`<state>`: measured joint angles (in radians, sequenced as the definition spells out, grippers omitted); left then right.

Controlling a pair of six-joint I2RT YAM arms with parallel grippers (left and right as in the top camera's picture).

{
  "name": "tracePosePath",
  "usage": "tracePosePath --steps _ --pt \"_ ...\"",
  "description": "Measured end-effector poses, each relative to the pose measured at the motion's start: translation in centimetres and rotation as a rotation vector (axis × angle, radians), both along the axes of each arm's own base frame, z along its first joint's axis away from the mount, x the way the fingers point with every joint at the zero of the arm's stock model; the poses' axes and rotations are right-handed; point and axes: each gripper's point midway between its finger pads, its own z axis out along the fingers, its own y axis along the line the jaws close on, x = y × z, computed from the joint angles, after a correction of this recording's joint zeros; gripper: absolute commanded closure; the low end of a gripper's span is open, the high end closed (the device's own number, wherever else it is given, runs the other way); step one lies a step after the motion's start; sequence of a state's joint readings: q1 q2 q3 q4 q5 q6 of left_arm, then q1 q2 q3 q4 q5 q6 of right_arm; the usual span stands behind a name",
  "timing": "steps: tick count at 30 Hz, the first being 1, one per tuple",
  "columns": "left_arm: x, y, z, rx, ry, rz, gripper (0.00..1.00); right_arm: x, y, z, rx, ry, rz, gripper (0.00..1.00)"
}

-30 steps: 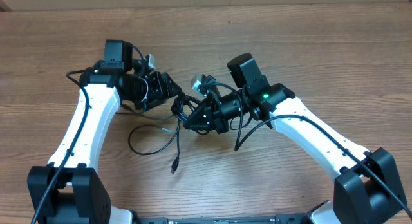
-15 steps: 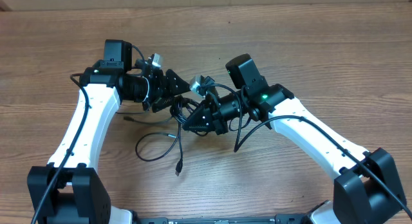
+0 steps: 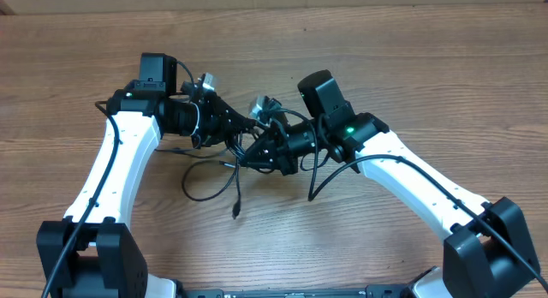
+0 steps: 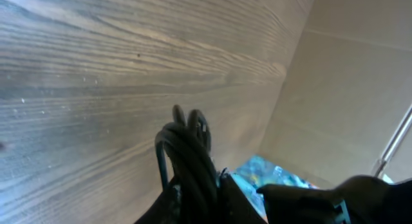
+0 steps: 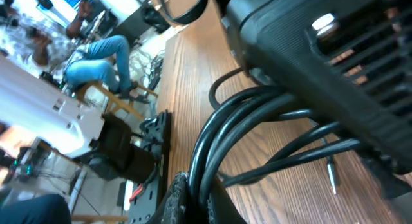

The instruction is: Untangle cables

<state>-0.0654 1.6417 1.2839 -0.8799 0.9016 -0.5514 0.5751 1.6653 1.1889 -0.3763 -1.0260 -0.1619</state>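
My wooden worktop (image 3: 411, 67) runs under both arms. My left hand (image 3: 243, 125) is closing on the black cables (image 3: 235, 195); in the wrist view their loops (image 4: 190, 153) rise from between its fingers, whose tips are cut off. My right hand (image 3: 255, 158) is shut against the same tangle (image 5: 257, 121). One loose end trails towards me, its plug (image 3: 234, 214) too small to make out

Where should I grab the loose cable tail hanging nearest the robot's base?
Just behind its plug, coming in from the side. The tail appears to hang in the air from the tangle.
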Motion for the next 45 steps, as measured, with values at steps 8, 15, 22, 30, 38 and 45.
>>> tracePosePath --steps 8,15,22,30,38,45 --pt "0.3 0.5 -0.5 0.047 -0.045 -0.014 0.96 0.8 0.4 -0.7 -0.069 0.105 -0.110 0.96" --pt "-1.3 2.3 -2.7 0.204 -0.006 -0.045 0.96 1.5 0.4 -0.8 -0.089 0.193 -0.185 0.96" --pt "-2.3 3.1 -3.8 0.286 0.023 -0.069 0.91 2.9 -0.3 -1.2 -0.117 0.215 -0.268 0.96" --pt "-2.8 3.2 -4.1 0.323 0.006 -0.110 0.85 5.1 -2.7 -4.5 -0.299 0.274 -0.516 0.95" --pt "-2.8 3.1 -4.2 0.333 -0.005 -0.125 0.90 6.1 -5.0 -6.8 -0.431 0.279 -0.664 0.92" --pt "-2.0 4.2 -4.7 0.393 -0.016 -0.090 0.83 9.0 -10.3 -8.8 -0.578 0.246 -0.916 0.83"
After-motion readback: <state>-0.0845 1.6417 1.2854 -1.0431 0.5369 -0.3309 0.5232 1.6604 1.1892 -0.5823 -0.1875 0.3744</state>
